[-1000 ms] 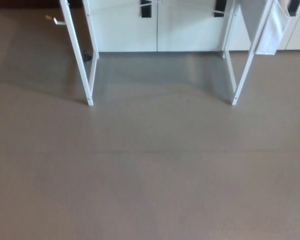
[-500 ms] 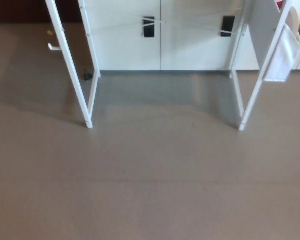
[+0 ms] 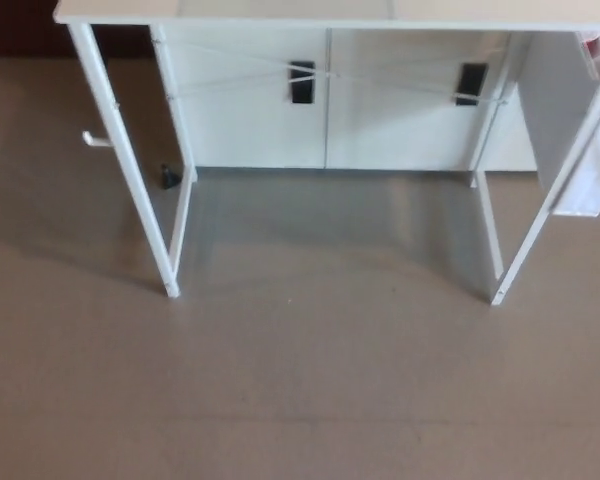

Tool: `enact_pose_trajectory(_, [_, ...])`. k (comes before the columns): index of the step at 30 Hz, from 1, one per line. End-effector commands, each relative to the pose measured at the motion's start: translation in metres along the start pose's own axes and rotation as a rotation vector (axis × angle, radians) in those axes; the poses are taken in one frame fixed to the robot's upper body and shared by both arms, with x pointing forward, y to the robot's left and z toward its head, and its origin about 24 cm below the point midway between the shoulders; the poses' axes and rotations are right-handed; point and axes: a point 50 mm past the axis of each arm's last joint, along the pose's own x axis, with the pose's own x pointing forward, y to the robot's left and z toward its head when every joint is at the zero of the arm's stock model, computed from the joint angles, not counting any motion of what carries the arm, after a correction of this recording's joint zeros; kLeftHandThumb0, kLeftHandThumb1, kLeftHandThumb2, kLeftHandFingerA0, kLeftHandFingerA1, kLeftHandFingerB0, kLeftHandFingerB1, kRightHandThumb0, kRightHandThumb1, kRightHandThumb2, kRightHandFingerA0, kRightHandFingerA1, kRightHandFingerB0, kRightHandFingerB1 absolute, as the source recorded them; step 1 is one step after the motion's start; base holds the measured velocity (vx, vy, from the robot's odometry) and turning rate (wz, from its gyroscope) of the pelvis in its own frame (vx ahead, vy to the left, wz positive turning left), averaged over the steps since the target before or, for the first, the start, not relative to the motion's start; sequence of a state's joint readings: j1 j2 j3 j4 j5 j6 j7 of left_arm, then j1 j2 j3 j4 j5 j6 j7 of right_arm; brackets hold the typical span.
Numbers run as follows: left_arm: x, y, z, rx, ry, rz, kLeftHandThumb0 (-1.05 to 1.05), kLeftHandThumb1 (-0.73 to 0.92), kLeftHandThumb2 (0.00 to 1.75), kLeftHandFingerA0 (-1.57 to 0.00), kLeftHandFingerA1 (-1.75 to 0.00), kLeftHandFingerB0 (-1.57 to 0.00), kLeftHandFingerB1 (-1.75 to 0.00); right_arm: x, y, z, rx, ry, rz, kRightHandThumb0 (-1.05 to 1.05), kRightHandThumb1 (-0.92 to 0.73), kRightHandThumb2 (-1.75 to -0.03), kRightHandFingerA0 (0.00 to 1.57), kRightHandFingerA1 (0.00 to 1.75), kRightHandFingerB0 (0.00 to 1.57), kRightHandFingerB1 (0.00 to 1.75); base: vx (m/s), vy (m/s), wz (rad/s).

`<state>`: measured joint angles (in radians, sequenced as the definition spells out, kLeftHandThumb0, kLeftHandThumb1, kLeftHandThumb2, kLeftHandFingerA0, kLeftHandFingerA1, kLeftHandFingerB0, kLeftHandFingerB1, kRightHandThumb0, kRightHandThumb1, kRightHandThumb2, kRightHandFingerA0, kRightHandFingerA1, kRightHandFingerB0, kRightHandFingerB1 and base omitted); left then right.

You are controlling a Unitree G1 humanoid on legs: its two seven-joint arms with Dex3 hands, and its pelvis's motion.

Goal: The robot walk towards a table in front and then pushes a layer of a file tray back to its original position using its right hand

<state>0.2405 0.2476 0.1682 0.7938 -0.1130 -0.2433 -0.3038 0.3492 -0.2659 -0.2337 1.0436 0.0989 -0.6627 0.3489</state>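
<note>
Still at the walking part. No hand in view, left or right, so cannot tell wide or narrow, and nothing to place things by. White table (image 3: 325, 12) ahead, only its front edge and thin legs showing above the brown floor (image 3: 300, 390). File tray out of view, likely up top. Probably light and easy to slide; best pushed flat on the layer's front. No readable writing.

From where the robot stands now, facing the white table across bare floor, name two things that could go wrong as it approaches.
1. The table's front legs stand splayed toward the robot; stepping in too close could knock one.
2. Only the tabletop edge shows, and no file tray or hand is in view, so the robot may misjudge where to stop and push.
</note>
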Motion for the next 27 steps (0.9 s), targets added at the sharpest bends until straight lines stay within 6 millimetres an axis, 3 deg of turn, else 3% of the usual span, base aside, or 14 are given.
enact_pose_trajectory(1, [-0.0017,0.0042,-0.0011,0.027,0.002,0.003,-0.28,0.53,0.57,-0.73,-0.71,-0.52,-0.70,-0.0028,-0.0020,-0.0018,-0.018,0.004,-0.005,-0.46,-0.48,-0.74,0.49,0.52,0.35,0.44,0.29,0.163,0.01])
enact_pose_trajectory(4, [-0.0031,0.0049,-0.0032,0.037,0.009,-0.001,-0.30,0.55,0.56,-0.72,-0.69,-0.51,-0.69,-0.0053,-0.0014,-0.0029,-0.029,0.005,-0.002,-0.49,-0.48,-0.76,0.50,0.52,0.36,0.45,0.21,0.116,0.04])
enact_pose_trajectory(5, [-0.0033,0.0049,-0.0028,0.037,0.008,-0.001,-0.30,0.54,0.56,-0.72,-0.69,-0.52,-0.68,-0.0054,-0.0010,-0.0028,-0.031,0.003,-0.001,-0.39,-0.57,-0.57,0.57,0.41,0.41,0.33,0.19,0.061,0.09])
enact_pose_trajectory(6, [-0.0033,0.0049,-0.0025,0.038,0.007,0.001,-0.30,0.53,0.56,-0.72,-0.69,-0.51,-0.68,-0.0057,-0.0006,-0.0029,-0.031,0.001,-0.001,-0.48,-0.48,-0.76,0.51,0.53,0.36,0.45,0.22,0.040,0.06])
enact_pose_trajectory(18, [-0.0028,0.0053,-0.0009,0.054,0.010,-0.005,-0.30,0.55,0.57,-0.72,-0.70,-0.53,-0.69,-0.0060,0.0006,-0.0041,-0.060,0.005,-0.004,-0.49,-0.47,-0.76,0.51,0.53,0.37,0.45,0.24,-0.166,0.11])
enact_pose_trajectory(27, [-0.0045,0.0053,-0.0031,0.066,0.012,-0.017,-0.27,0.54,0.60,-0.71,-0.71,-0.51,-0.69,-0.0086,0.0015,-0.0074,-0.062,0.018,0.000,-0.48,-0.48,-0.76,0.49,0.52,0.35,0.45,0.20,0.107,-0.08])
